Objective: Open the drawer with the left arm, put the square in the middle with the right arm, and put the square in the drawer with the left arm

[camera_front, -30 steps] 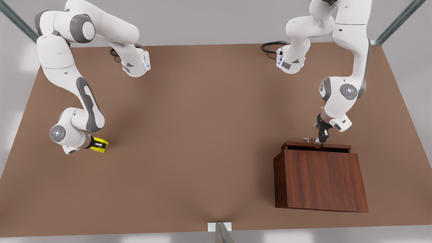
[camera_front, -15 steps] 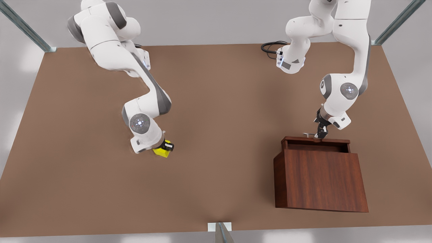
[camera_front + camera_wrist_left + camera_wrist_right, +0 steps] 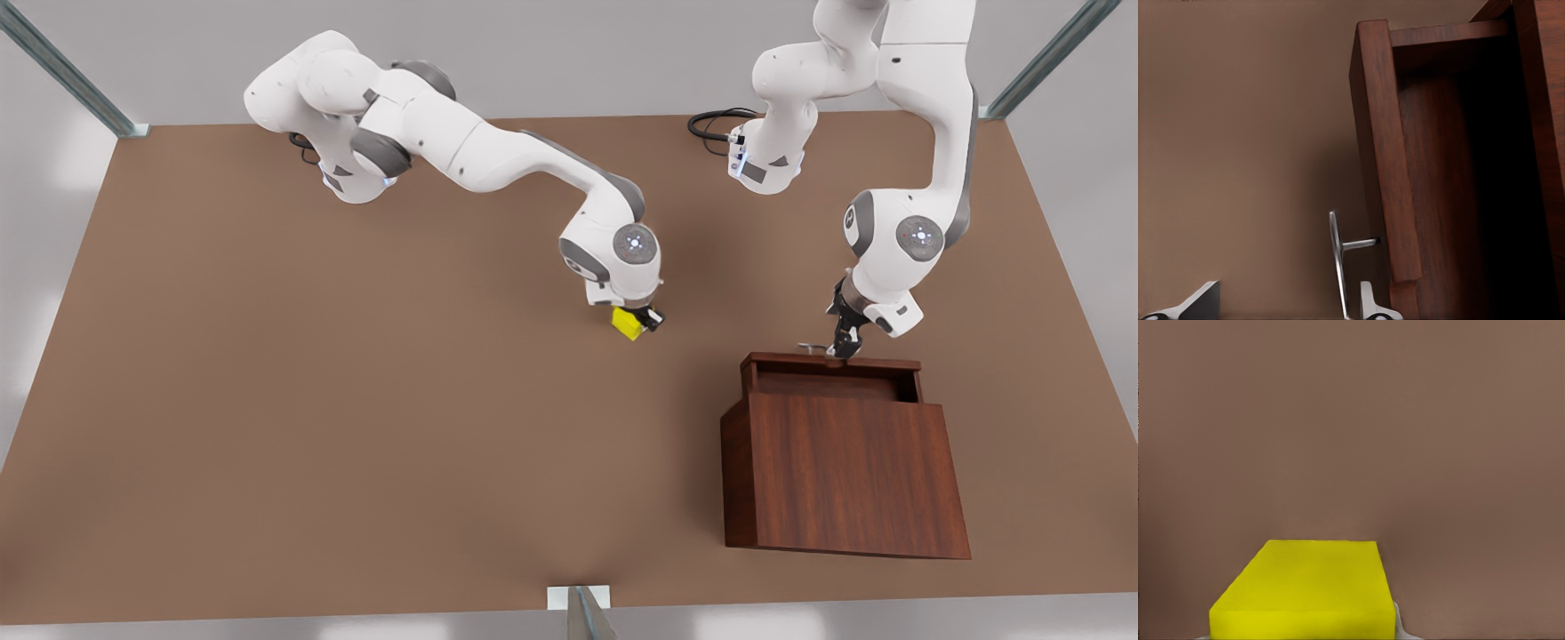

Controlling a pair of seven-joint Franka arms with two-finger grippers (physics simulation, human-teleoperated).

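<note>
While the right gripper hangs just above the matte brown tabletop near its centre, closed on the small bright yellow cube, the left gripper sits at the thin silver bar handle of the shallow reddish-brown wood-grain drawer, which stands partly pulled out of the large matching wooden box at the front view's right. In the left wrist view the fingertips straddle the bar, but whether they pinch it I cannot tell. Risks, as I judge them: a cube released from any height could bounce or roll off the intended spot, and if set too close to the box it may crowd the left arm's approach; set too far toward the front view's left, it may fall beyond easy reach. The drawer opening looks shallow, so if it is pulled no further the cube could catch on the box's top edge at placement. A slipping hold on the thin handle would leave the drawer short of open. Both arms near the centre could also collide during the handover. In the right wrist view the cube hangs over bare table. Surface: plain, unmarked, uniformly brown, no clutter. Room: pale grey walls, metal frame struts at the far corners, black cables by the arm bases.
</note>
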